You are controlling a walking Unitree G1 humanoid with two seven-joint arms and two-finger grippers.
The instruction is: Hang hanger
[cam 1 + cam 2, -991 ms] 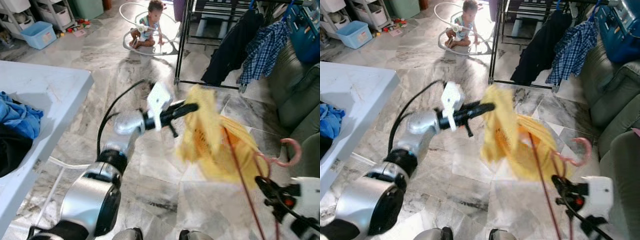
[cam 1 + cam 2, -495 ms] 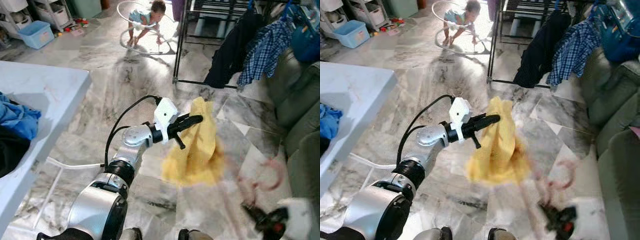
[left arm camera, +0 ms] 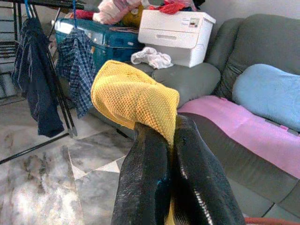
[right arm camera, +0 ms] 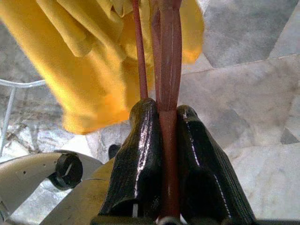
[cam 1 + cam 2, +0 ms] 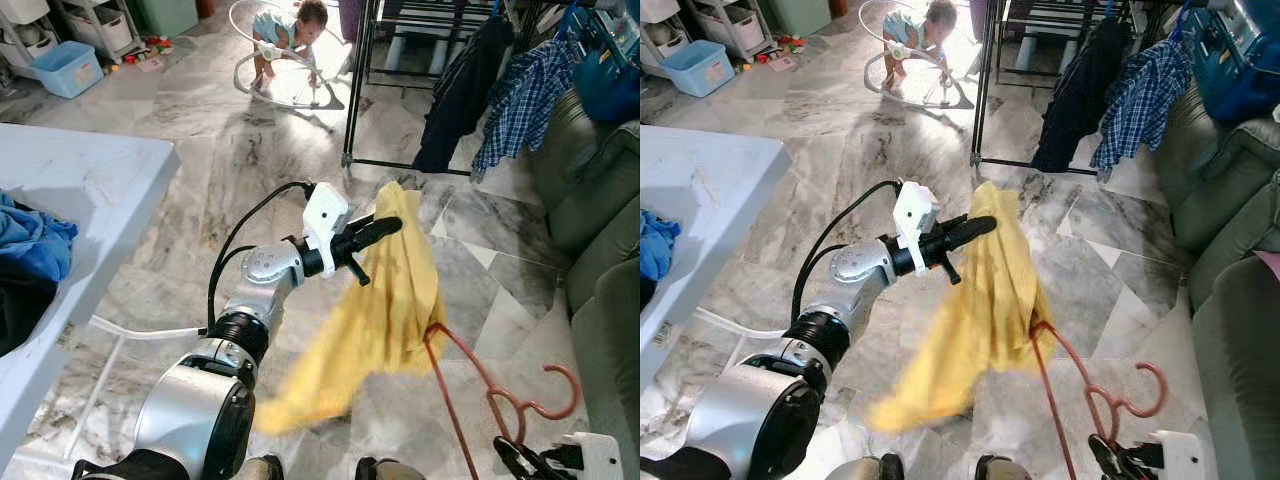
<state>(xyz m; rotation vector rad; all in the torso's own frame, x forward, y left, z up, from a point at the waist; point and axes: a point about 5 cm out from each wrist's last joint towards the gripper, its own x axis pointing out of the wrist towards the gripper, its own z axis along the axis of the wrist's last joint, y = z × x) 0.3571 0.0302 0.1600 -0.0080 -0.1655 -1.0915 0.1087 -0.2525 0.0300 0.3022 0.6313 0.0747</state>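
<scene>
Ahead of us: a black drying rack (image 5: pixel 362 90) stands across the marble floor (image 5: pixel 200 170), with a dark garment (image 5: pixel 455 95) and a checked shirt (image 5: pixel 520 105) hanging on it; a child (image 5: pixel 285 30) plays with a hoop beyond it.
To our left: a white desk (image 5: pixel 80 190) carries blue clothes (image 5: pixel 30 240); storage bins (image 5: pixel 75 65) stand far behind it.
To our right: a grey-green sofa (image 5: pixel 600 230) runs along the floor, and in the left wrist view it bears a white box (image 3: pixel 176 30) and a blue cushion (image 3: pixel 267 93).
In the way: nothing lies between us and the rack but open floor.
Left pincer (image 5: pixel 385 228): its fingers are pressed together on the top fold of the yellow cloth (image 5: pixel 385 320), held out at mid height.
Right pincer (image 4: pixel 161 126): we have it clamped on the wire of the reddish hanger (image 5: pixel 500 395), low at our right.
Hanger axis: its long wire runs up and leftward from the right pincer into the cloth; the hook curls out to our right, over the floor near the sofa.
Change: half a second ago the hanger and right pincer were a blur; now they are sharp, and the cloth hangs longer, trailing down toward our left.
</scene>
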